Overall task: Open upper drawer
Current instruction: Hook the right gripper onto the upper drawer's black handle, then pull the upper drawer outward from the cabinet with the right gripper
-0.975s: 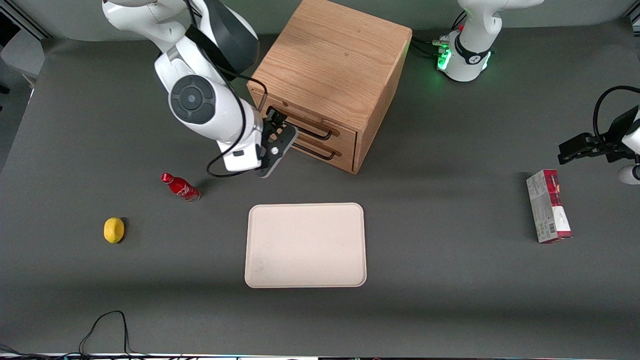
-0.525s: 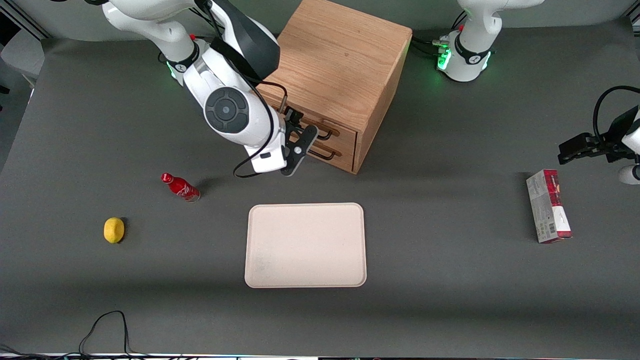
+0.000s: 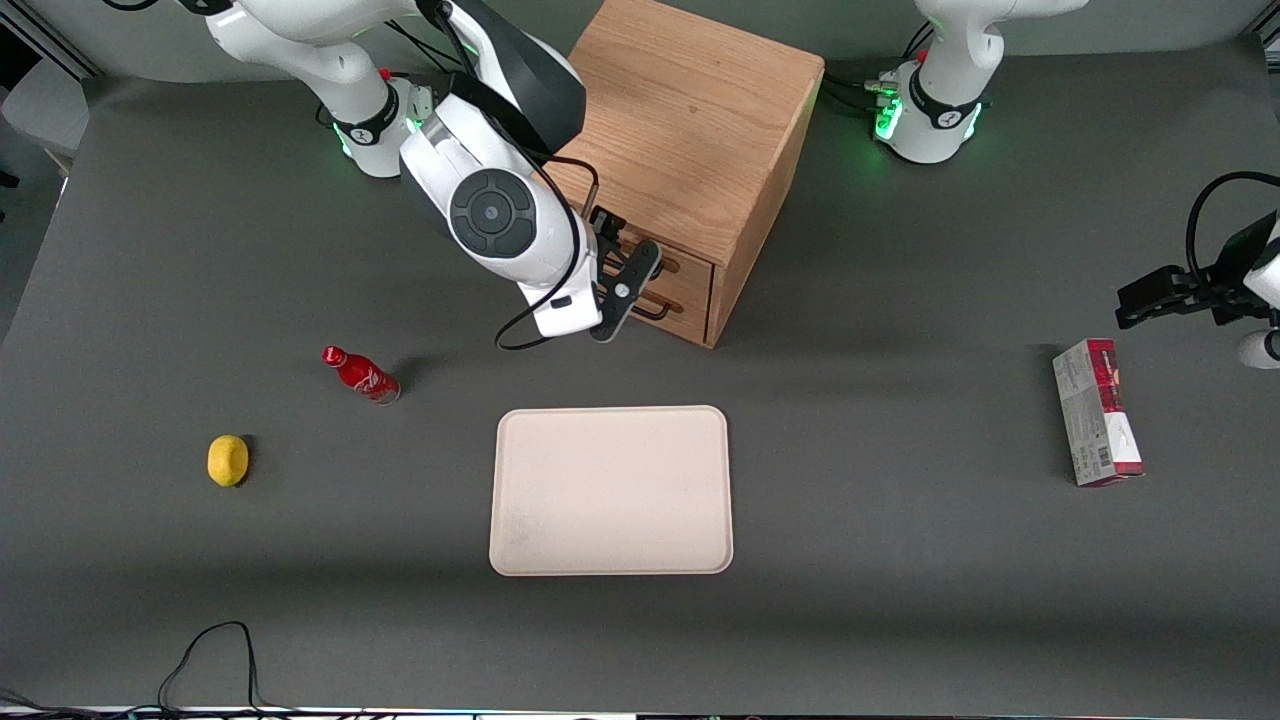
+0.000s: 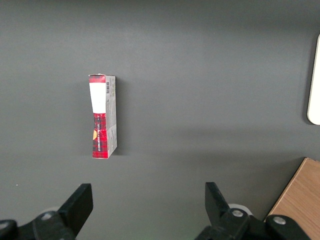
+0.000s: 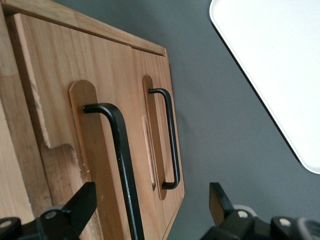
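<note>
The light-oak cabinet point(image 3: 690, 120) stands at the back of the table. Its upper drawer point(image 3: 690, 268) is shut, flush with the cabinet front, and the arm covers most of it in the front view. My right gripper point(image 3: 628, 275) is right in front of the drawers, fingers toward them. In the right wrist view the gripper point(image 5: 150, 212) is open. The upper drawer's front point(image 5: 55, 90) and its black wire handle point(image 5: 119, 150) are close. The handle runs between the two fingers point(image 5: 82, 205), with nothing gripped. The bottom drawer's handle point(image 5: 171, 140) lies beside it.
A cream tray point(image 3: 610, 490) lies nearer the front camera than the cabinet. A red bottle point(image 3: 360, 374) and a lemon point(image 3: 228, 460) lie toward the working arm's end. A red-and-white box point(image 3: 1095, 412) lies toward the parked arm's end, also in the left wrist view point(image 4: 102, 116).
My gripper has moved along the cabinet front toward the parked arm's end and closer to the drawers. It now faces the handles. The drawers have not moved.
</note>
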`<move>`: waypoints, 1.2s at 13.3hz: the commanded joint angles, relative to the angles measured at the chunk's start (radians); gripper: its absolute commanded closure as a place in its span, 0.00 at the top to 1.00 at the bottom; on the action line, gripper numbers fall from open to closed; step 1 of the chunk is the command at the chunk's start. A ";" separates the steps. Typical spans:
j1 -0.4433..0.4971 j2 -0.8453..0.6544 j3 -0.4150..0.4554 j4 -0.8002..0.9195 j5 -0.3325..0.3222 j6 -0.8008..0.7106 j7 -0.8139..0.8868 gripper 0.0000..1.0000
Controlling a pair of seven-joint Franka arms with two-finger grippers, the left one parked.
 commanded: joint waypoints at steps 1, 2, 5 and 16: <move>0.005 0.016 -0.008 0.006 0.009 0.003 -0.025 1.00; 0.005 0.013 -0.008 0.001 0.008 0.001 -0.027 1.00; 0.005 0.010 -0.008 -0.014 0.004 0.003 -0.037 1.00; 0.002 0.002 -0.017 -0.085 0.003 0.049 -0.074 1.00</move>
